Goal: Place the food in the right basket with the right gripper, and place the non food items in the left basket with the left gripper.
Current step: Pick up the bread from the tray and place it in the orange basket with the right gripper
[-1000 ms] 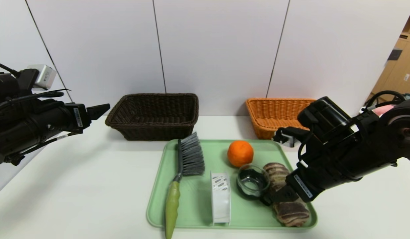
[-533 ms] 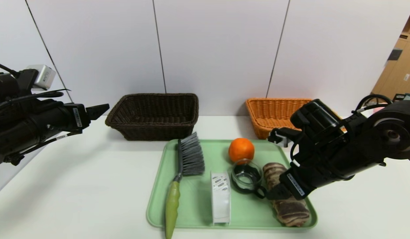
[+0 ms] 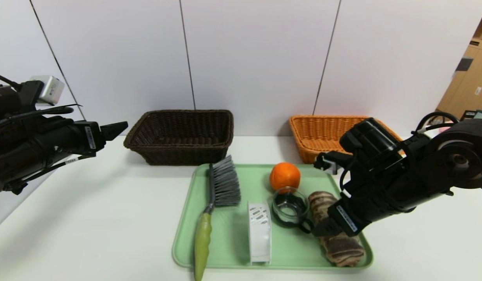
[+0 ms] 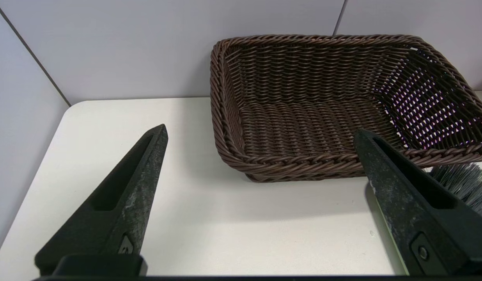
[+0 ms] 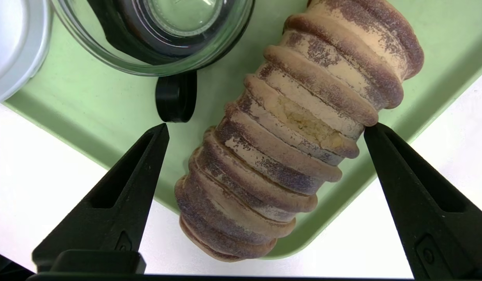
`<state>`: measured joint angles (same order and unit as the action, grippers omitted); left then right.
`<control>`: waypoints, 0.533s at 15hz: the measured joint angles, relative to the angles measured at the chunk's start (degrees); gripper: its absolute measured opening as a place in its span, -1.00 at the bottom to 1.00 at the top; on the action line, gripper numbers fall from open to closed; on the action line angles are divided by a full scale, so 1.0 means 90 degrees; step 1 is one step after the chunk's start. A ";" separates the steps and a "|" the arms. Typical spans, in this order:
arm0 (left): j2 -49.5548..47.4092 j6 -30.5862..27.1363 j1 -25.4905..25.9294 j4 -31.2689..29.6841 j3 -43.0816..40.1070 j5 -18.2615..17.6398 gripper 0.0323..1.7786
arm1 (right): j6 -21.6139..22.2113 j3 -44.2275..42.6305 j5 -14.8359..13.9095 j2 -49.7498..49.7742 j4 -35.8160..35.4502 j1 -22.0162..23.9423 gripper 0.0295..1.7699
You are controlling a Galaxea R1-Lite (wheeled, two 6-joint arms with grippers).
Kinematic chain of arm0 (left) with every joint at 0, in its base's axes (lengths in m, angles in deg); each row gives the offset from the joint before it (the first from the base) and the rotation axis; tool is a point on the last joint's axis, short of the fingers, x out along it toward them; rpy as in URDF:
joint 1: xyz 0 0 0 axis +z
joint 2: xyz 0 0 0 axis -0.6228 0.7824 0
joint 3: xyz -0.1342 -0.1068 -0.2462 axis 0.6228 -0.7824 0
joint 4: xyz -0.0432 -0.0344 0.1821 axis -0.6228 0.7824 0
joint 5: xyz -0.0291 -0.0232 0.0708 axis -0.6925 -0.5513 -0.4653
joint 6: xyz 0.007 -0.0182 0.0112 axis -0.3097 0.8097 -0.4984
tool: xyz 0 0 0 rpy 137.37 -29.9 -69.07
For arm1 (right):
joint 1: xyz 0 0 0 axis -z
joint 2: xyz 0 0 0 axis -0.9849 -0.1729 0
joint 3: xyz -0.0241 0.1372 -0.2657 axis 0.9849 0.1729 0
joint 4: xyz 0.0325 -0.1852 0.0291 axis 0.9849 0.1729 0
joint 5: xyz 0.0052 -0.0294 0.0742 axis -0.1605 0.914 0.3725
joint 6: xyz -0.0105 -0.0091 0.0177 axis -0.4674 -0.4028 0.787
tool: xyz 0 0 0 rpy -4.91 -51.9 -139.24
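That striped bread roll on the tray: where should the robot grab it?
Probably across the middle of the bread roll, from above. It lies flat and long, its sides free, and the right gripper already straddles it, open.

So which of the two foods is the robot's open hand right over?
The striped bread roll at the tray's right edge. The right gripper has its open fingers on either side of it, while the round orange sits farther back, untouched.
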<state>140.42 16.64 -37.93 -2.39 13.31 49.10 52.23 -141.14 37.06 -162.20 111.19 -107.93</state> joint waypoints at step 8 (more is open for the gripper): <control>-0.0004 0.0000 0.0027 0.0001 -0.0022 -0.0001 0.90 | 0.0000 0.0209 -0.0131 0.0022 -0.0080 0.0121 0.93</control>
<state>140.38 16.64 -37.68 -2.38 13.12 49.08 52.23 -139.27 35.88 -162.00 110.47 -106.85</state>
